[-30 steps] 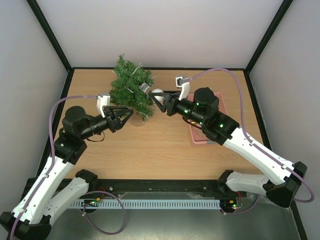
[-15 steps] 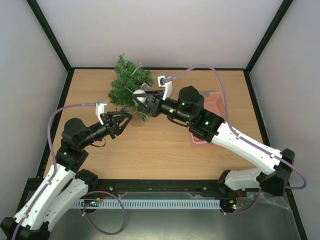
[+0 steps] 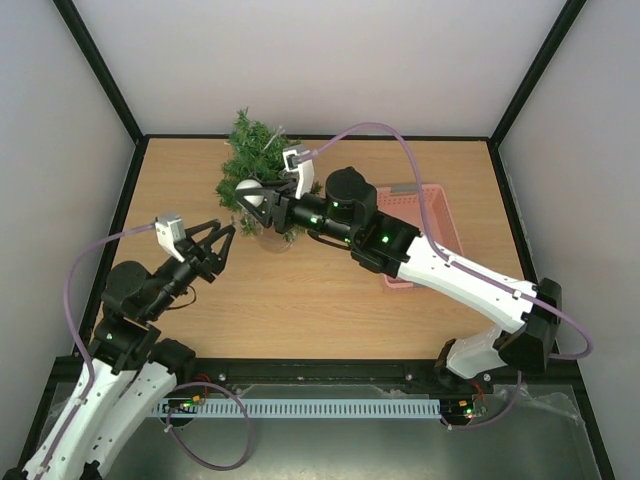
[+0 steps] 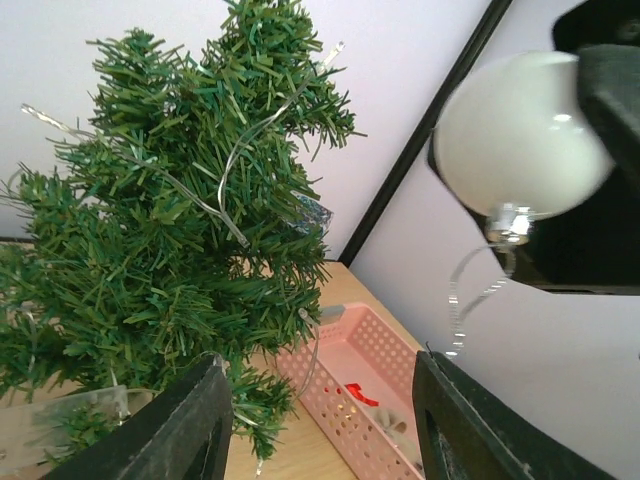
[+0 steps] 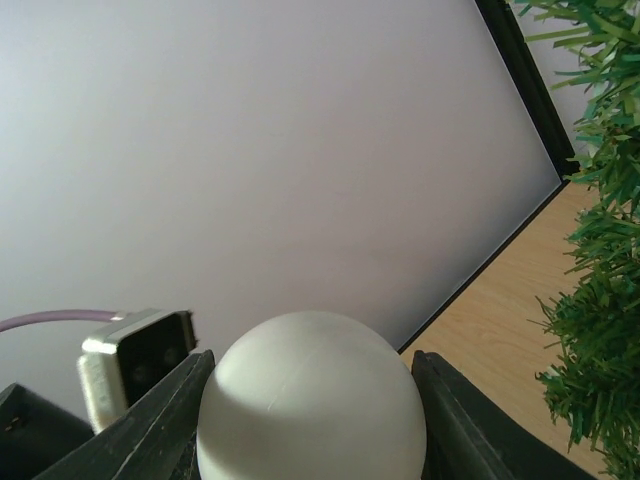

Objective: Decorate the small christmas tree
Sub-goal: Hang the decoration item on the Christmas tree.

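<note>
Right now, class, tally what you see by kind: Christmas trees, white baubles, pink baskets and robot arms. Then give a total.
Small christmas tree: 1
White bauble: 1
Pink basket: 1
Robot arms (left arm, right arm): 2
Total: 5

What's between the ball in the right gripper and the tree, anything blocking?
Nothing visible. The right gripper holds the white ball beside the small christmas tree, with only open air between them in both wrist views. The left gripper is open, off to the left, clear of that path.
</note>
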